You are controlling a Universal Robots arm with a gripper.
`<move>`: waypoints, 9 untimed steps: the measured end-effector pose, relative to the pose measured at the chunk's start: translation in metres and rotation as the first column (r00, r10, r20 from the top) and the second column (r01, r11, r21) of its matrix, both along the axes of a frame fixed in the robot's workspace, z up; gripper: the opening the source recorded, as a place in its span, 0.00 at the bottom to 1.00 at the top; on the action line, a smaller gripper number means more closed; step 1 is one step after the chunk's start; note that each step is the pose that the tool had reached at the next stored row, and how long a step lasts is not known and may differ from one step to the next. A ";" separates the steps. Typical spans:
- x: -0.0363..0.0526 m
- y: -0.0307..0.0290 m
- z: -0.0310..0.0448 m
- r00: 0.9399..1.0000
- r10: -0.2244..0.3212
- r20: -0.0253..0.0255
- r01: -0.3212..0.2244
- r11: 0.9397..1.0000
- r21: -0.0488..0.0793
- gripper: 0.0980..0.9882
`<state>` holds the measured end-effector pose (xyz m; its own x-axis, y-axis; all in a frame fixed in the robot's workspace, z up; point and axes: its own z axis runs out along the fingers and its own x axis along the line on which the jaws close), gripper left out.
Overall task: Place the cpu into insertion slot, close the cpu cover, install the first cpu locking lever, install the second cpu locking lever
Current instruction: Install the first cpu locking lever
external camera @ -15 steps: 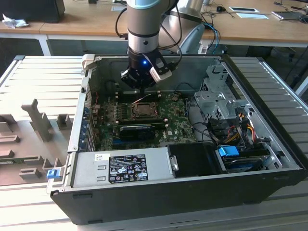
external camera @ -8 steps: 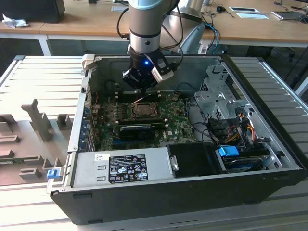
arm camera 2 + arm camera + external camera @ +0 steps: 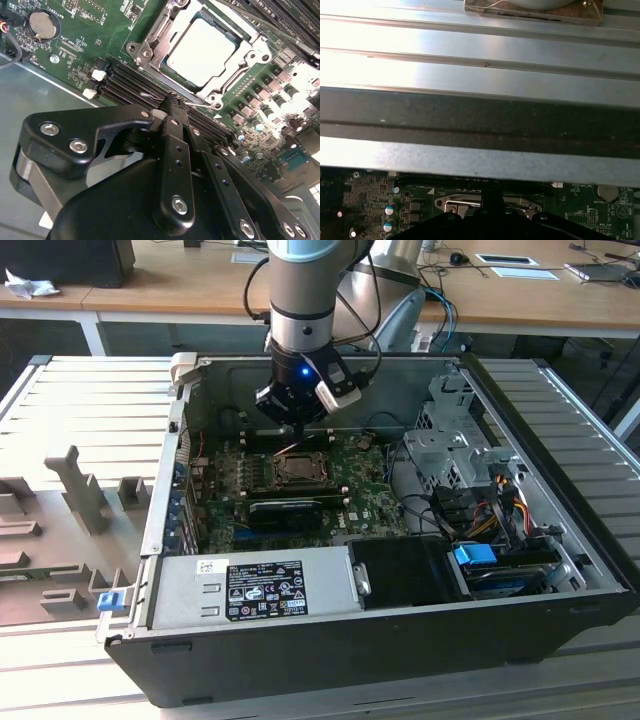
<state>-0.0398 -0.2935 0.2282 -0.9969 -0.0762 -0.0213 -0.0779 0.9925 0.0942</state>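
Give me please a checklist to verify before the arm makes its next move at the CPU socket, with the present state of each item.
1. The cpu is seated in the insertion slot: ok, its silver face lies flat inside.
2. The cpu cover is closed: ok, the frame lies flat around the chip.
3. The locking lever, a thin wire at the socket's edge, is latched: cannot tell.
4. The gripper is at the lever: ok, its tip is beside the wire with the jaws together; whether they pinch it, cannot tell.
5. The black cable is away from the socket: ok.
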 end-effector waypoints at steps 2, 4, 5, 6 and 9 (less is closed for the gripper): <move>0.0000 0.0008 -0.0009 1.000 0.000 0.000 0.000 1.000 0.005 0.01; 0.0000 0.0029 -0.0015 1.000 0.000 0.000 0.000 1.000 0.007 0.01; 0.0000 0.0036 -0.0016 1.000 0.000 0.000 0.000 1.000 0.008 0.01; 0.0002 0.0039 -0.0017 1.000 0.000 0.000 0.000 1.000 0.008 0.01; 0.0028 0.0050 -0.0026 1.000 0.001 0.000 -0.001 1.000 0.008 0.01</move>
